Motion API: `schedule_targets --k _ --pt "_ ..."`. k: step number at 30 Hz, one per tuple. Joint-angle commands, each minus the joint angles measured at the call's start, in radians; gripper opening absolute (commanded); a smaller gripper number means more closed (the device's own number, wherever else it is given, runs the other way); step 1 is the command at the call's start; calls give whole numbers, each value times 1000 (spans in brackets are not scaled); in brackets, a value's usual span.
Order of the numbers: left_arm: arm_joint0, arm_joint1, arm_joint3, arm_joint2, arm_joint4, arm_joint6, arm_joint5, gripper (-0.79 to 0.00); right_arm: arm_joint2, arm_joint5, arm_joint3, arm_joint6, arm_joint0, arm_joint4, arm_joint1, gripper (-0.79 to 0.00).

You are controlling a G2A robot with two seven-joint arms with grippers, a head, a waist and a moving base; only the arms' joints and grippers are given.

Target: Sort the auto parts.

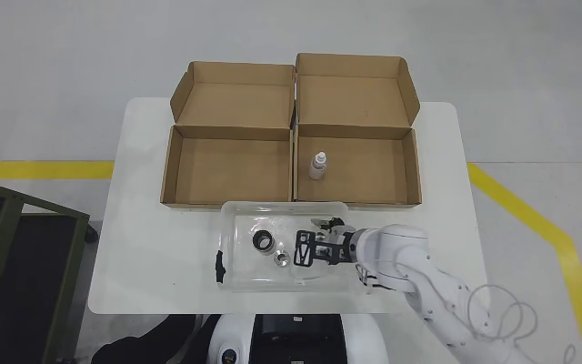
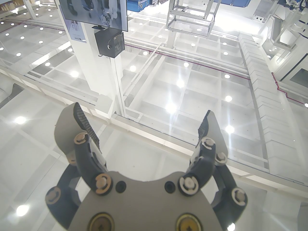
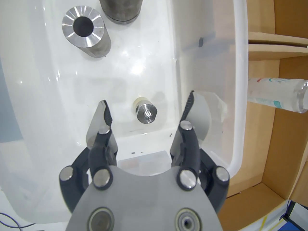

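Three metal parts lay in your clear bin (image 1: 244,273): sleeve (image 1: 264,242), bushing (image 1: 283,259), small fitting (image 3: 144,112). Your right gripper (image 3: 147,102) hung inside, wide open and empty, straddling the fitting, likely to pick it. Your left gripper (image 2: 143,109), turned from the bin, gaped empty.

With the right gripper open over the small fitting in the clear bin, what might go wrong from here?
1. The small fitting looks smooth, so it may slip out as the right gripper closes.
2. One of its fingers is very near the wall of the clear bin; it might catch the wall and shift the bin.
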Motion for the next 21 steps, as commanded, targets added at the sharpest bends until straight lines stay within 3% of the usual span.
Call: schedule_targets --k 1,16,20,21 --pt "0 0 0 0 0 0 0 0 -8 5 0 6 2 -14 0 -382" --pt "0 0 0 0 0 0 0 0 -46 30 28 9 20 -64 -5 -456" --pt "0 0 0 0 0 0 0 0 -50 28 36 9 24 -62 -6 -557" --pt "0 0 0 0 0 0 0 0 -50 28 36 8 24 -60 -6 -674"
